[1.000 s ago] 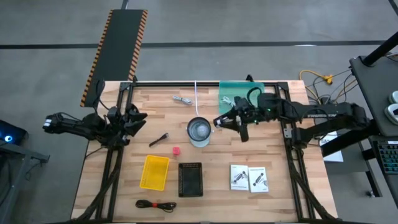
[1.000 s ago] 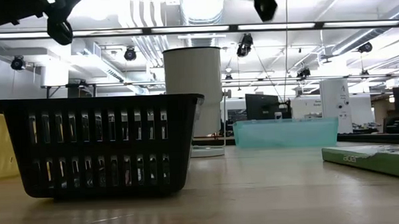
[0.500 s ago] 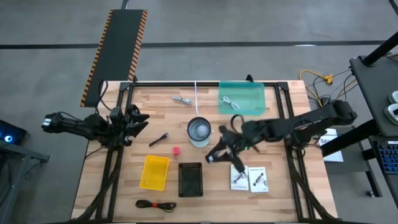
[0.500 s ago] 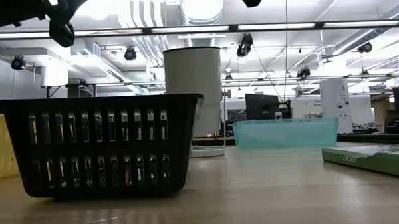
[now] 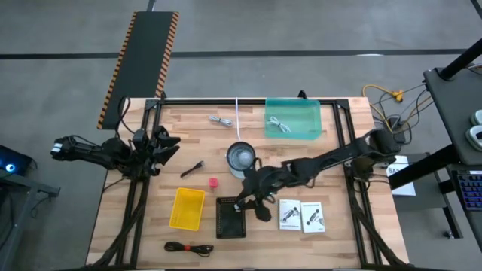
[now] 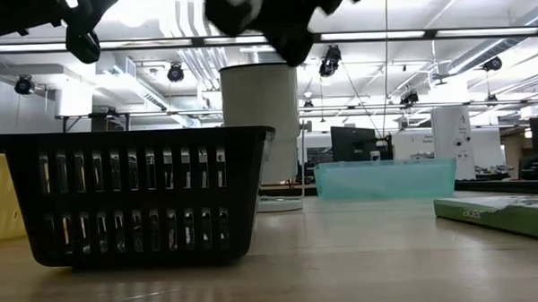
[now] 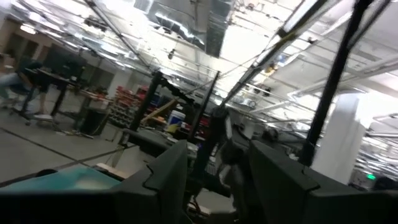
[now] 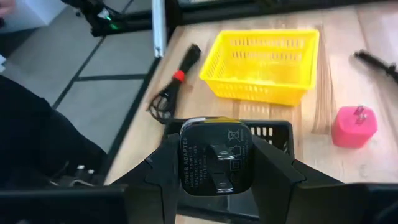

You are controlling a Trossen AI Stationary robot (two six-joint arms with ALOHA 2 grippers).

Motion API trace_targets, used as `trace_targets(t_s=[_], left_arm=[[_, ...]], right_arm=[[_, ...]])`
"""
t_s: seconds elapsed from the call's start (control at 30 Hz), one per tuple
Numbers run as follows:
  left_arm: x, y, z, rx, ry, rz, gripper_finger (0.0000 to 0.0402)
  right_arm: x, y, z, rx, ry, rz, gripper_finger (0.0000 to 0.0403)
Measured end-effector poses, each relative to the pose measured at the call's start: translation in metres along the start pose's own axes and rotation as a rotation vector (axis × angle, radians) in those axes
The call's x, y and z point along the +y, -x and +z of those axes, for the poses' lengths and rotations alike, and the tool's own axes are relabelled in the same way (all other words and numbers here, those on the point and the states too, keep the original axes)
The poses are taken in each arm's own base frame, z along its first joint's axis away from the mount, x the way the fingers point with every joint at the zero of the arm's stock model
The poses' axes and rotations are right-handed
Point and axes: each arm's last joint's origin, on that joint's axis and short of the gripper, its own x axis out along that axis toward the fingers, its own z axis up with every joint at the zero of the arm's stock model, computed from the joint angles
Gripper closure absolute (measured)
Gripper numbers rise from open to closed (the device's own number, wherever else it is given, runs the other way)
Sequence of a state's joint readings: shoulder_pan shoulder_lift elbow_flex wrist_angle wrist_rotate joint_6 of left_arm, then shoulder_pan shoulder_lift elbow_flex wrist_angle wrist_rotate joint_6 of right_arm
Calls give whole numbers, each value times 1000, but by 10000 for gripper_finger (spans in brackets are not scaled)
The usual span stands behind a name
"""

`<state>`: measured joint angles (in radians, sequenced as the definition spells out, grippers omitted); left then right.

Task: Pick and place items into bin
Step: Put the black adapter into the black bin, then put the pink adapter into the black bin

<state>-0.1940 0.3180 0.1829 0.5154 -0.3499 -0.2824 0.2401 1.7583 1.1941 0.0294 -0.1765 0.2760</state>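
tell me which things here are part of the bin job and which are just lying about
Part of the job:
right gripper, shut on a black adapter
black basket
yellow basket
teal bin
pink plug
black cable
two white packets
white cable

Just lying about:
lamp
left gripper, waiting at the table's left edge

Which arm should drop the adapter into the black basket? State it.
The right. The right gripper is shut on the black adapter and hangs at the black basket. The left gripper waits at the table's left edge, far from it.
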Motion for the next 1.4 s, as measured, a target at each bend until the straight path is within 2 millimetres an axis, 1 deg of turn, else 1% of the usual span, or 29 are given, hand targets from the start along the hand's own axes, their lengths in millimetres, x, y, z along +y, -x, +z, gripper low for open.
trace_targets(t_s=[0.07, 0.13, 0.3, 0.37, 0.5, 0.57, 0.67, 0.8, 0.93, 1.13, 1.27, 1.4], left_arm=[[0, 0, 0, -1, 0, 5, 244], [0, 0, 0, -1, 1, 5, 244], [0, 0, 0, -1, 1, 6, 244], [0, 0, 0, -1, 1, 7, 244], [0, 0, 0, 0, 1, 7, 244], [0, 0, 0, 1, 1, 7, 244], [0, 0, 0, 0, 2, 7, 244], [0, 0, 0, 1, 4, 3, 244], [-1, -2, -2, 18, 47, -18, 244], [-4, -12, -17, 151, 110, -76, 244], [-2, -23, -39, 291, 83, -37, 244], [1, -31, -61, 431, 71, -14, 244]], right_arm=[[-2, -9, 0, 11, -6, -2, 269], [-2, -13, 1, 12, -7, 1, 269], [-1, -13, 6, 0, 3, 13, 269], [0, -13, 7, -4, 6, 13, 250], [0, -13, 7, -5, -4, 11, 183], [0, -13, 7, -4, -4, 10, 159], [-1, -13, 7, -5, -5, 7, 139], [-3, -11, 9, -8, -20, 2, 133], [-7, -1, 16, -29, -58, -9, 143], [-9, 27, 28, -30, -90, -34, 166], [-7, 46, 35, -40, -89, -42, 175], [-3, 60, 38, -33, -88, -63, 177]])
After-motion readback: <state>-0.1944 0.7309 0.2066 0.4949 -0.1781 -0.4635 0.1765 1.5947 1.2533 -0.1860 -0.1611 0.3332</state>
